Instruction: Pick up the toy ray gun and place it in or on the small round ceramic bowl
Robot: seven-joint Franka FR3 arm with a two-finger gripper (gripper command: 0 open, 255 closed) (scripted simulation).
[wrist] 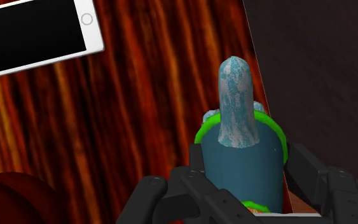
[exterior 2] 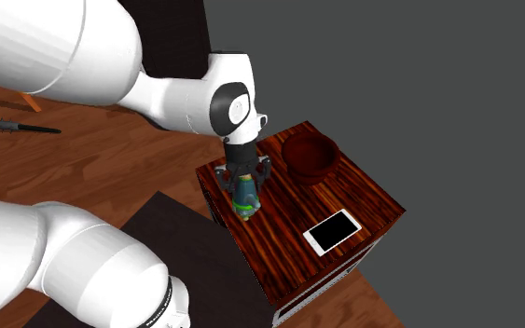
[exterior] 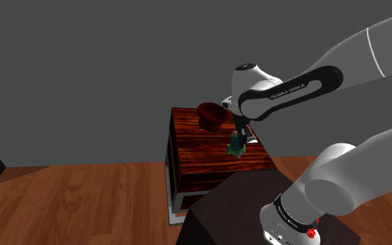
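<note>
The toy ray gun (wrist: 240, 140) is teal-blue with a green ring and a mottled pale tip. My black gripper (wrist: 241, 184) is shut on its body, with one finger on each side. In the shoulder view the toy ray gun (exterior: 237, 147) sits at or just above the wooden table top (exterior: 208, 156), near the edge closest to the stand, under the gripper (exterior: 237, 138). A dark red round bowl (exterior: 211, 114) stands at the table's far corner. In the second exterior view the gun (exterior 2: 245, 198) hangs below the gripper (exterior 2: 243, 177), with the bowl (exterior 2: 309, 156) to its right.
A white-framed phone (exterior 2: 332, 231) with a black screen lies flat on the table near the second exterior view's right edge. The dark stand (exterior: 222, 216) sits close beside the table. A wood floor (exterior: 76, 202) surrounds both, and a pen-like object (exterior 2: 22, 126) lies on it.
</note>
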